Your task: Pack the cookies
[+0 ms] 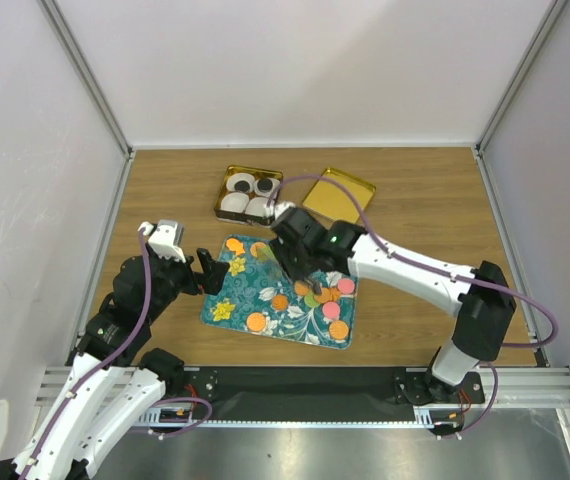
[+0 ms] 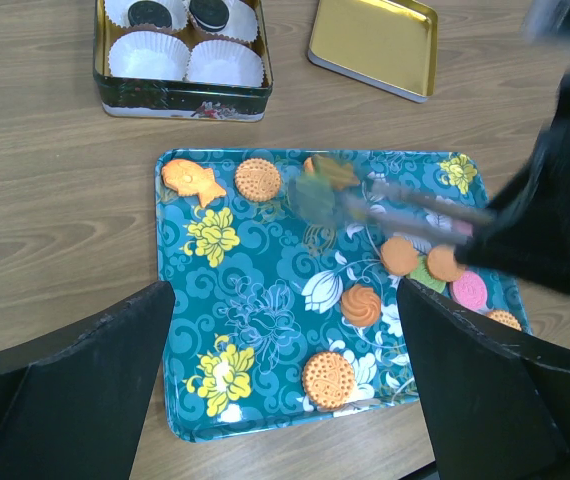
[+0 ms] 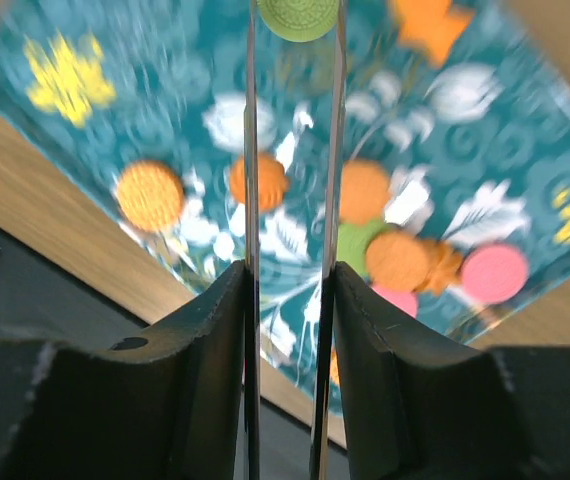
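The task is standing at an early stage. The dark rectangular metal tin (image 2: 185, 100) is holding four white pleated paper cups (image 2: 148, 55). Two of these are containing dark round sandwich cookies (image 2: 149, 13), and the two nearer cups are showing empty. The flat gold metal lid (image 2: 373, 45) is lying on the wooden table, beside the tin and apart from it.

Most of the cookies are lying on the teal floral rectangular tray (image 2: 255, 330). These include an orange fish-shaped piece (image 2: 191, 180), several orange round discs (image 2: 328, 378) and a pink round disc (image 2: 470, 290). All of these are remaining to be packed.

The right gripper (image 3: 295, 8) is reaching over the tray with its two long thin blades narrowed. A green round cookie (image 3: 298, 18) is sitting between the blade tips and appears to be touching both, so it is judged to be gripped. The tin is lying beyond the tray's far edge.

The left gripper (image 2: 285, 288) is hovering at the tray's left side with its jaws spread wide and is holding nothing.
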Tool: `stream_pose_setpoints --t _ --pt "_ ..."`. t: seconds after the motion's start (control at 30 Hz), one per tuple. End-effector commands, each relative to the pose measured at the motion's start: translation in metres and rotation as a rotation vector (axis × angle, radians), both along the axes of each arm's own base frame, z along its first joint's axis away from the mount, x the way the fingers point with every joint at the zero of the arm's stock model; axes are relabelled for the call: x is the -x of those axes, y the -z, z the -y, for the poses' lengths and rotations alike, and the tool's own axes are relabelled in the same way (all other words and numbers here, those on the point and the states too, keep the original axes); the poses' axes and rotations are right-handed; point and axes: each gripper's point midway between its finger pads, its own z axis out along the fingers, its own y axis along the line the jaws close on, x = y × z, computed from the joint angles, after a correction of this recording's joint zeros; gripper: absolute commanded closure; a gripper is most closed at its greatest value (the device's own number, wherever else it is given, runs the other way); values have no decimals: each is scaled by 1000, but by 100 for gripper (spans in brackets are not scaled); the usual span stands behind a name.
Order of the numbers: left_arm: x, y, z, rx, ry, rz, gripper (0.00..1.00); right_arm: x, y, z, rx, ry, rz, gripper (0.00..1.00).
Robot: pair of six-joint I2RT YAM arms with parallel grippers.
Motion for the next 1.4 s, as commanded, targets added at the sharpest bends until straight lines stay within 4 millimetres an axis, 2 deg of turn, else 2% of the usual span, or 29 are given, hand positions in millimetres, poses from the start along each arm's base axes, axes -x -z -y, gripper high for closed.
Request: stream_pose_setpoints --t 0.0,0.07,0.1,0.2,0.4,0.43,0.47,0.5,0.53,0.57,0.63,0.67,0.73,0.83,1.03,1.37 --pt "-3 -6 1 2 3 28 0 -40 -65 -22 -163 17 127 67" --pt "-3 -5 1 0 2 26 0 -60 -73 -24 -181 40 149 67" --pt "-3 -6 1 1 0 29 0 -71 -72 -30 -195 45 153 67" --pt "-3 -5 1 0 0 24 0 -105 -88 -43 -267 75 199 66" --pt "-3 -6 0 0 1 30 0 -168 -69 -80 -321 119 255 65" --pt "-2 -6 0 2 0 31 0 -178 -47 -86 -295 129 237 65" --pt "-2 -6 0 2 0 31 0 -187 -56 -92 -320 132 255 65" --pt "-2 -6 0 1 -3 32 0 -190 -53 -98 -332 129 242 65" --pt "-2 -7 0 3 -3 36 0 -195 -34 -103 -314 129 218 65" --pt "-2 -7 -1 4 -3 37 0 -200 -44 -109 -337 127 233 66" --pt "-1 -8 -1 5 -3 40 0 -205 -35 -114 -327 134 222 65" --pt "-1 -8 -1 5 -3 39 0 -208 -23 -115 -312 139 207 66" --pt "-1 -8 -1 6 -3 41 0 -210 -27 -120 -325 137 205 65" --pt "-1 -9 -1 8 -3 46 0 -209 -19 -121 -319 138 188 64" --pt "-1 -8 0 8 3 41 0 -205 -11 -116 -299 144 171 62" --pt "0 -10 0 10 2 46 0 -200 -13 -111 -302 157 160 55"
